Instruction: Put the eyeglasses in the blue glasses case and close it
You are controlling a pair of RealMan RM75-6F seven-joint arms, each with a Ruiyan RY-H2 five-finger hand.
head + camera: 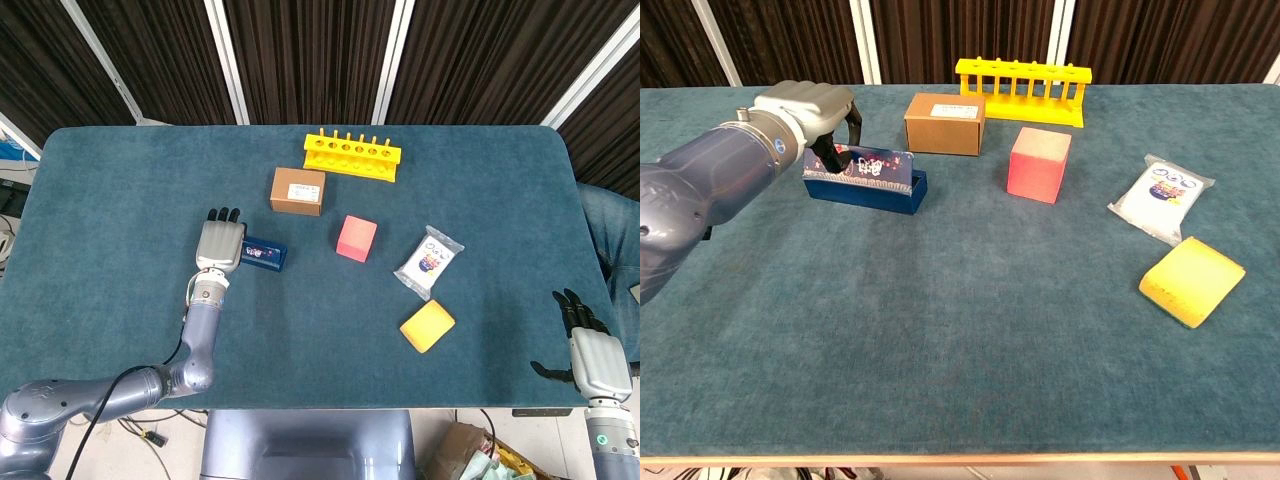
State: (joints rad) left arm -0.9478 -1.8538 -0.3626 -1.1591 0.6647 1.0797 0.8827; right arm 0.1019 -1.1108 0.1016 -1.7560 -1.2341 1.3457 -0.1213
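The blue glasses case [868, 185] lies flat on the teal table, left of centre, with its patterned lid standing well above the base. My left hand [805, 108] is over the case's left end, fingers curled down around the lid there. From the head view the left hand [220, 245] covers that end of the case [264, 254]. No eyeglasses show in either view; the inside of the case is hidden. My right hand [598, 360] hangs off the table's near right corner, fingers spread and holding nothing.
A brown cardboard box [945, 123] stands just behind the case, and a yellow rack [1022, 90] is farther back. A pink cube [1039, 164], a white packet [1163, 197] and a yellow sponge [1192, 280] lie to the right.
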